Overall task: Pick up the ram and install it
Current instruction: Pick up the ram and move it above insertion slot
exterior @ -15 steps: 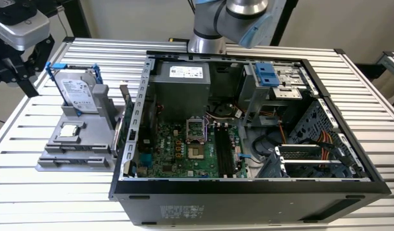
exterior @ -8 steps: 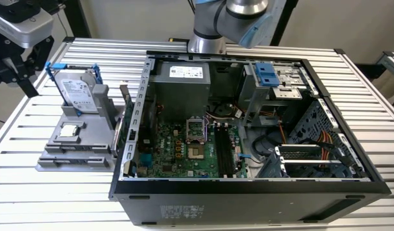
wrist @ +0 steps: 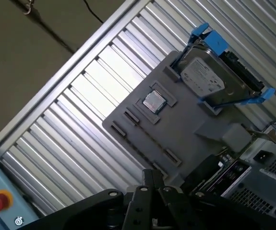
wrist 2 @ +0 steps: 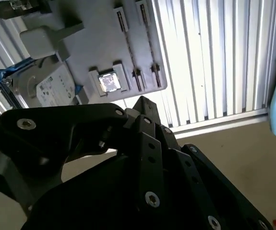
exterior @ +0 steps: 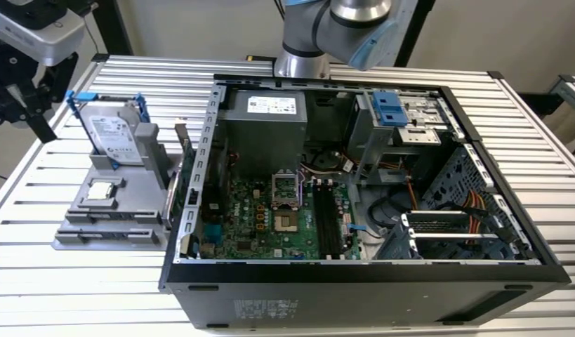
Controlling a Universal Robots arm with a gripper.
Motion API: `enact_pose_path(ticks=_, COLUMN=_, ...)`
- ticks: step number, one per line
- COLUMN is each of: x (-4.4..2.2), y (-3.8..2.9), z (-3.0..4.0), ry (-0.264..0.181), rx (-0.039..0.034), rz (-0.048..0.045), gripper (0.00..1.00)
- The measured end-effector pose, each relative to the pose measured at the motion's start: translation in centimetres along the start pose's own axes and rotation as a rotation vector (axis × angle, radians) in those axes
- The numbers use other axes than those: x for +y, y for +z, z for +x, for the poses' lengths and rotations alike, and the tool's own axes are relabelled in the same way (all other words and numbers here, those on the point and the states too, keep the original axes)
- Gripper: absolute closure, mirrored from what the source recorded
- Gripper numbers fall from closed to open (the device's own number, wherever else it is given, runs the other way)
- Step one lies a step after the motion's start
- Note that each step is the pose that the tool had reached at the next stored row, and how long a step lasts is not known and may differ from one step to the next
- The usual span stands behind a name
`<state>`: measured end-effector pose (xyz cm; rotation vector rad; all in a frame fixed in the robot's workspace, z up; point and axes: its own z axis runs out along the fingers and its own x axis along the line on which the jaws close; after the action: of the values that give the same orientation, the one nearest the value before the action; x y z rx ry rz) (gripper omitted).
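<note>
The ram (exterior: pixel 180 144) is a thin dark stick standing on edge in a long holder at the front of the grey parts tray (exterior: pixel 90 232); its edge (wrist: pixel 222 165) also shows in the first wrist view. My gripper (exterior: pixel 17 126) hangs at the exterior view's far left, above and beyond the tray, well apart from the ram. Its black fingers are closed and hold nothing. The dark linkage and a fingertip (wrist 2: pixel 142 101) show in the second wrist view. Long black memory slots (exterior: pixel 326 221) lie on the motherboard inside the case.
The open computer case (exterior: pixel 362 274) stands on the slatted metal table (exterior: pixel 43 281). On the tray a silver hard drive with blue rails (exterior: pixel 114 137) stands upright, and a small square processor (exterior: pixel 100 189) lies flat. The arm's base (exterior: pixel 301 42) rises behind the case.
</note>
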<state>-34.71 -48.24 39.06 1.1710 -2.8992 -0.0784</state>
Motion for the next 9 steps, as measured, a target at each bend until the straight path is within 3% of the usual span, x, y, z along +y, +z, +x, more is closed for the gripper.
enact_pose_path(ticks=9, x=-0.04, y=0.00, z=-0.05, ry=-0.118, rx=0.0028, rz=0.0026, gripper=1.00)
